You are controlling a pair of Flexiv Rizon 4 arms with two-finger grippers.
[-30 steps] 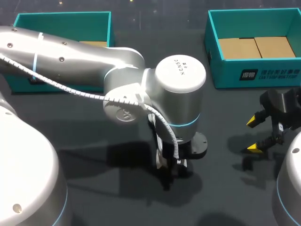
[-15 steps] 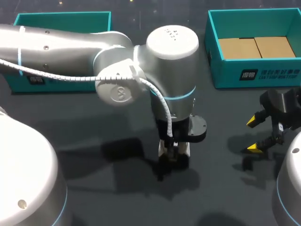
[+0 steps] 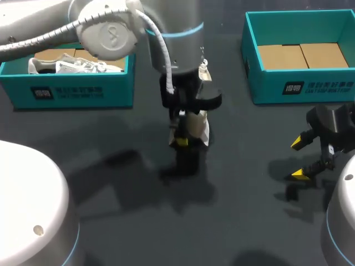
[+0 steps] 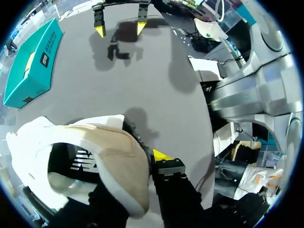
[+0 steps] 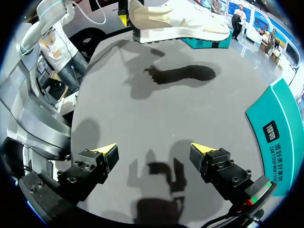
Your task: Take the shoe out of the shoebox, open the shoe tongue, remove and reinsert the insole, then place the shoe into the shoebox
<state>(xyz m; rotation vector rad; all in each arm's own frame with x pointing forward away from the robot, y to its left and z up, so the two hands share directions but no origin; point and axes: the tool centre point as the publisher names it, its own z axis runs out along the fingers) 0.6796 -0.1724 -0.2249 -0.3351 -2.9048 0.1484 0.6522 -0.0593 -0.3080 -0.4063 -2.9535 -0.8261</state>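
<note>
A white and beige shoe (image 3: 198, 126) hangs above the middle of the table, heel wall pinched in my left gripper (image 3: 186, 138). From the left wrist, the shoe (image 4: 102, 159) fills the space ahead of the fingers, opening toward the camera; one yellow fingertip (image 4: 162, 155) shows outside the heel, the other is hidden by the shoe. In the right wrist view the shoe (image 5: 176, 18) floats far ahead, sole down, over its shadow. My right gripper (image 3: 301, 158) stands open near the table's right edge, with nothing between its fingers (image 5: 154, 151). The left teal shoebox (image 3: 75, 88) holds another white shoe (image 3: 66, 65).
A second teal box (image 3: 299, 86) (image 5: 279, 130) with a bare cardboard floor stands at the back right, close beside my right gripper. The dark table (image 3: 122, 183) stretches between the two boxes and toward the front.
My left arm has swung up and toward the back of the table, lifting the shoe, which now shows below the wrist. The right arm has stayed still.
</note>
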